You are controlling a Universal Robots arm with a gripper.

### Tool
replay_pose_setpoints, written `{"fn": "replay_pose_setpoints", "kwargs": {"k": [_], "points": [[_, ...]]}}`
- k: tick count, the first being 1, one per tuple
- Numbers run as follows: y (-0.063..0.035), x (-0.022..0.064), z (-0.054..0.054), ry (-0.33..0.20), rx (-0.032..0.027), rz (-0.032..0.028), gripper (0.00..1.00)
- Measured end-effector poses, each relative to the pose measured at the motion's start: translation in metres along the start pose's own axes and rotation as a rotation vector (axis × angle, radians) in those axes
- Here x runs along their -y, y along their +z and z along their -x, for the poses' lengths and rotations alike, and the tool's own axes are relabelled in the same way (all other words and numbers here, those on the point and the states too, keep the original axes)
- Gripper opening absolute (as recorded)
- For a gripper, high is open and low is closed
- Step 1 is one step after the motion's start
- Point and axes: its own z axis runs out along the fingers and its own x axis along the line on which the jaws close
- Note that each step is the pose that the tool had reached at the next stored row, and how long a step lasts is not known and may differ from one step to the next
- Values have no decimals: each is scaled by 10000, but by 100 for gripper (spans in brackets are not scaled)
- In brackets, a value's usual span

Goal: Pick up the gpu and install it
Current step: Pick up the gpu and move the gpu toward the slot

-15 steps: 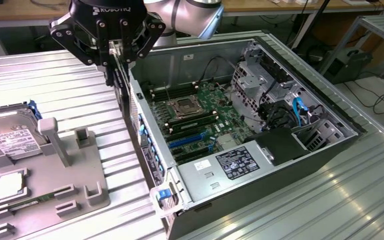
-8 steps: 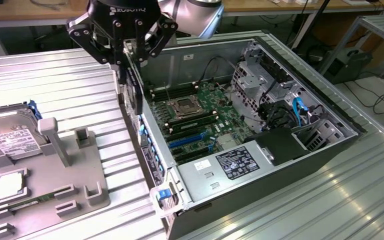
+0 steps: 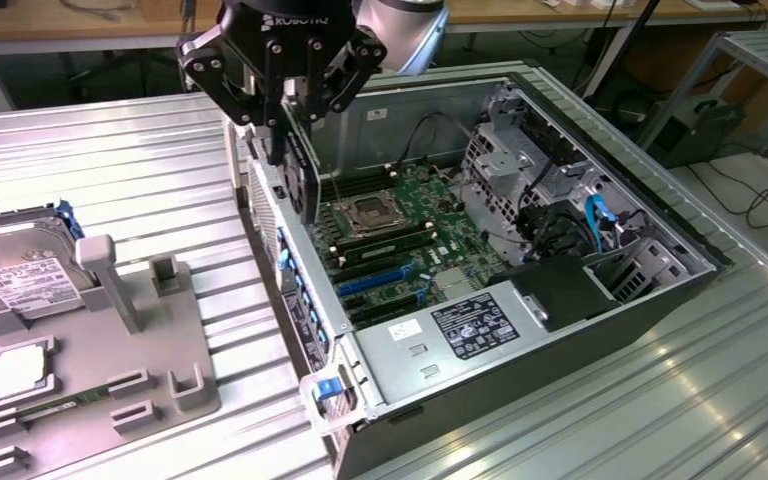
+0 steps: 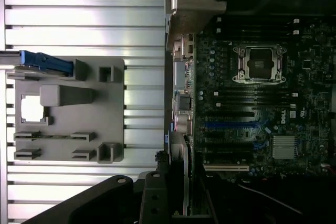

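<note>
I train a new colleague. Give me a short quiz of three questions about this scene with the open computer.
1. True or false: the hand holds the gpu upright.
2. The gpu hangs over: A) a keyboard B) the open computer case C) a chair.
3. Fill in: the hard drive lies at the exterior view's ___.
Key: 1 true; 2 B; 3 left.
</note>
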Motion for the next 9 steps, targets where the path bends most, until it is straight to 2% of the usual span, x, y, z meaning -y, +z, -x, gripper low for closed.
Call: {"fn": "replay_pose_setpoints", "kwargs": {"k": [9], "points": [[12, 2, 106, -5, 24, 0, 27]]}}
